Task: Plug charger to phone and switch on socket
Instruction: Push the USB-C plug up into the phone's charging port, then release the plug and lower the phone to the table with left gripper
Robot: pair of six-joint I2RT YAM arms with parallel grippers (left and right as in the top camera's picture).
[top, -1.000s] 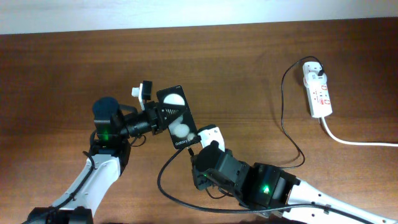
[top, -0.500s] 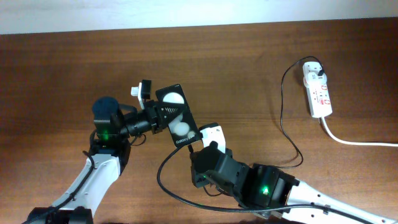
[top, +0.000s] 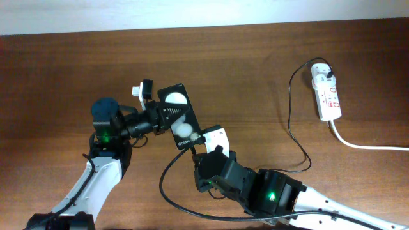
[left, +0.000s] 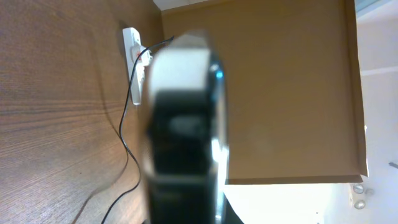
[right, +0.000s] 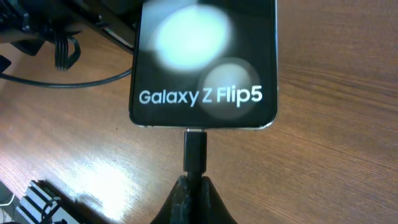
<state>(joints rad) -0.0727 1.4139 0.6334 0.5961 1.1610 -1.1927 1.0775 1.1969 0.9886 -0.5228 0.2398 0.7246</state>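
The black phone (top: 178, 117) with two white round spots and white lettering is held above the table, left of centre, by my left gripper (top: 160, 117), which is shut on its far end. It shows blurred and edge-on in the left wrist view (left: 183, 130). In the right wrist view the phone (right: 204, 62) reads "Galaxy Z Flip5". My right gripper (right: 194, 183) is shut on the charger plug tip (right: 194, 152), which meets the phone's bottom edge. The black cable (top: 291, 108) runs to the white adapter (top: 321, 72) in the socket (top: 328, 96).
The socket's thick white cord (top: 364, 144) trails to the right edge. The black cable loops on the table (top: 165, 185) under my right arm. A wall edge runs along the table's back.
The left gripper and phone have shifted slightly up and left. The right gripper followed, keeping the plug tip at the phone's bottom edge.
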